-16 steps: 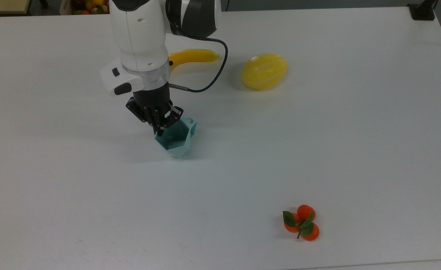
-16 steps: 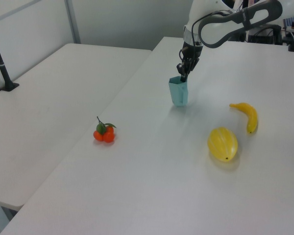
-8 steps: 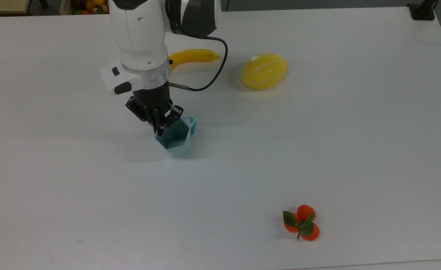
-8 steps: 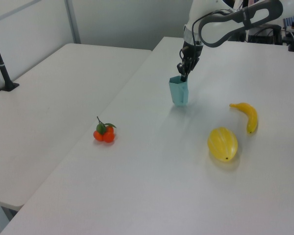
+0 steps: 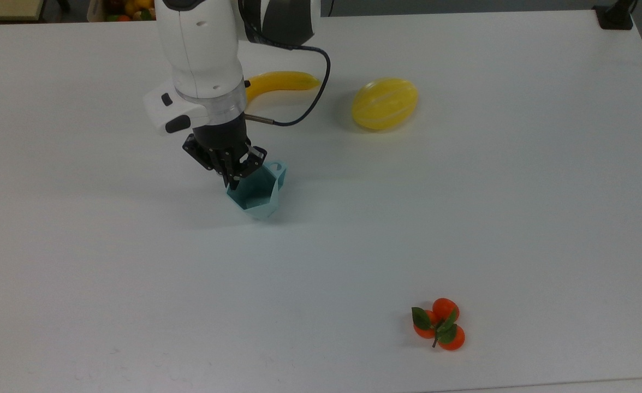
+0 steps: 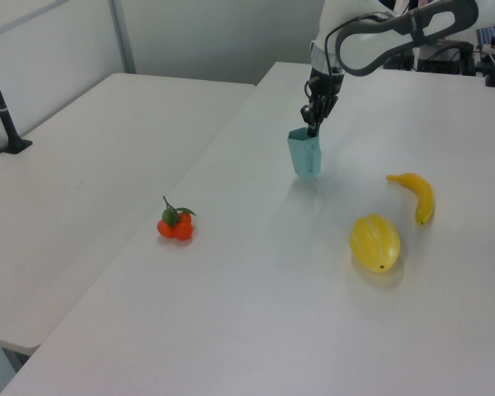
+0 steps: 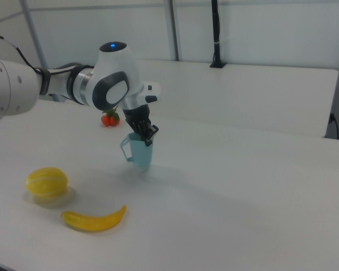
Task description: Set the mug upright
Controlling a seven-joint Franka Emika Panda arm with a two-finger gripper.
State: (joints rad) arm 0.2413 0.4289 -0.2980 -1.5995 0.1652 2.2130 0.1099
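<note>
Currently the hand (image 5: 233, 177) is closed on the rim of the mug (image 5: 258, 194), pinching 1 wall between its fingers. The mug stands mouth-up and tilted on the desk (image 5: 463, 191), handle toward the top view's upper right. A banana (image 5: 280, 82) and a yellow melon (image 5: 385, 103) lie beyond it in the top view; a cluster of 3 tomatoes (image 5: 439, 324) sits well apart.
</note>
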